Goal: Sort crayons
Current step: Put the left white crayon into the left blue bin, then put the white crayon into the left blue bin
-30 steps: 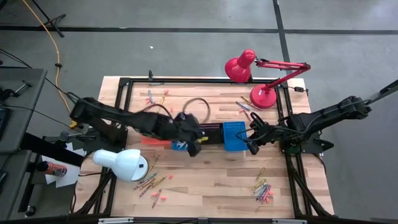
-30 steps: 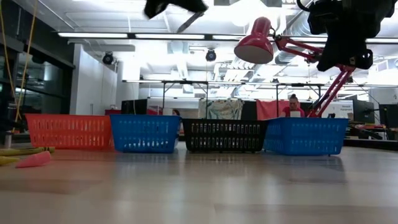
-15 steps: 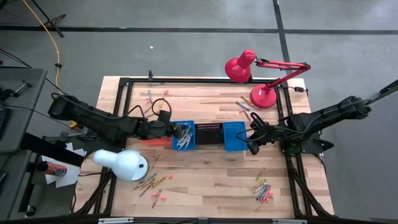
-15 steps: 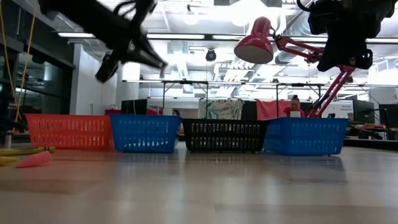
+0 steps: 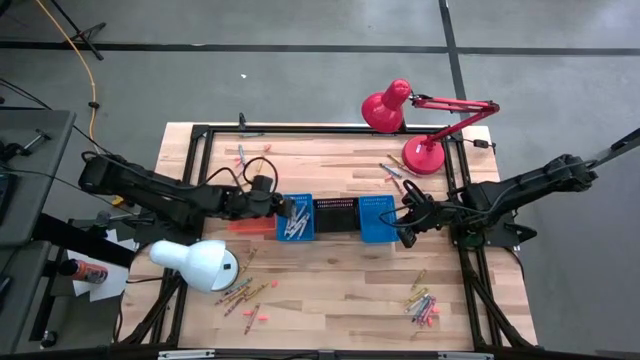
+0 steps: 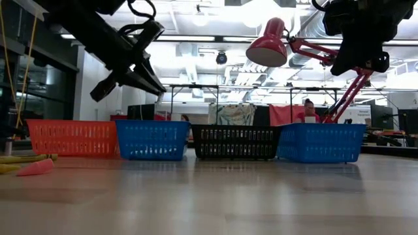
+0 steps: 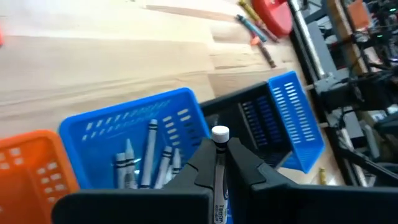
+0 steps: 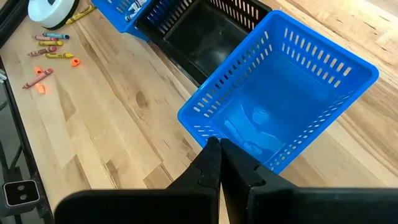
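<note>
Left arm has pulled back across the row of baskets: a second ago its end effector was over the black basket (image 5: 336, 214), half a second ago beside the left blue basket (image 5: 296, 218), and it is now just at that basket's left edge, above the orange basket (image 5: 250, 227).

Left end effector (image 7: 219, 163): fingers together, clamped on a grey-white crayon (image 7: 219, 134), tip poking out between them. This crayon is not yet released.

Left blue basket holds several pale crayons (image 7: 149, 154). Judgement: the held one matches them, so the arm seems to be lining up a drop there.

Right end effector (image 8: 219, 163): fingers together, nothing held, hanging over the near corner of the right blue basket (image 8: 298, 81). Unchanged over the second; waiting.

Loose crayons (image 5: 420, 302) lie in clusters near the table's (image 5: 340, 290) front and back edges. Sorting is far from finished.
</note>
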{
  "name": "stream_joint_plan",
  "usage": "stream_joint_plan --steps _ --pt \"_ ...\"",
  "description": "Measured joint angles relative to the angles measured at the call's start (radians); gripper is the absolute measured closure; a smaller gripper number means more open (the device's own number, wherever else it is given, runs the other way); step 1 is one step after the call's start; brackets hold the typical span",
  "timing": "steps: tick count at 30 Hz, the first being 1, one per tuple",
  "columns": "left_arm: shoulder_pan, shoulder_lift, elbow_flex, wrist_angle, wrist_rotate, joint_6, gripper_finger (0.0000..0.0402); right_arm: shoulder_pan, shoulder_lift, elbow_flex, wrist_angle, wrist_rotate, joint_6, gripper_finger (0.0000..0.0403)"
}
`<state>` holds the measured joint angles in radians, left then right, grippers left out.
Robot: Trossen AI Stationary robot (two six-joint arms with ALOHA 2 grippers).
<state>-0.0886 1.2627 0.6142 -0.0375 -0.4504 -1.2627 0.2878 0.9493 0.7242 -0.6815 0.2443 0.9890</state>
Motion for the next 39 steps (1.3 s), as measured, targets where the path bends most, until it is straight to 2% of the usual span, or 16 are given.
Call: stream_joint_plan --steps 5,10,20,26,30,34,39 --pt "0.005 0.000 0.000 0.004 0.003 0.015 0.0399 0.000 0.000 0.000 0.000 0.000 0.000 0.0402" --pt "0.005 0.000 0.000 0.004 0.024 0.025 0.0379 0.000 0.000 0.000 0.001 0.000 0.000 0.0402" --pt "0.005 0.000 0.000 0.002 0.019 0.036 0.0297 0.000 0.000 0.000 0.009 0.000 0.028 0.0402" --pt "0.008 -0.035 0.011 0.059 0.019 0.076 0.0256 0.000 0.000 0.000 0.012 -0.001 0.032 0.0402" --pt "0.010 -0.094 0.082 0.065 0.014 0.206 0.0243 0.000 -0.001 0.000 0.044 -0.012 0.022 0.0402" --pt "-0.001 -0.149 0.191 0.083 0.014 0.421 0.0241 0.000 -0.007 0.000 0.128 -0.018 -0.027 0.0402" --pt "-0.054 -0.174 0.292 0.176 0.101 0.724 0.0241 0.000 -0.014 0.000 0.236 -0.067 -0.073 0.0392"
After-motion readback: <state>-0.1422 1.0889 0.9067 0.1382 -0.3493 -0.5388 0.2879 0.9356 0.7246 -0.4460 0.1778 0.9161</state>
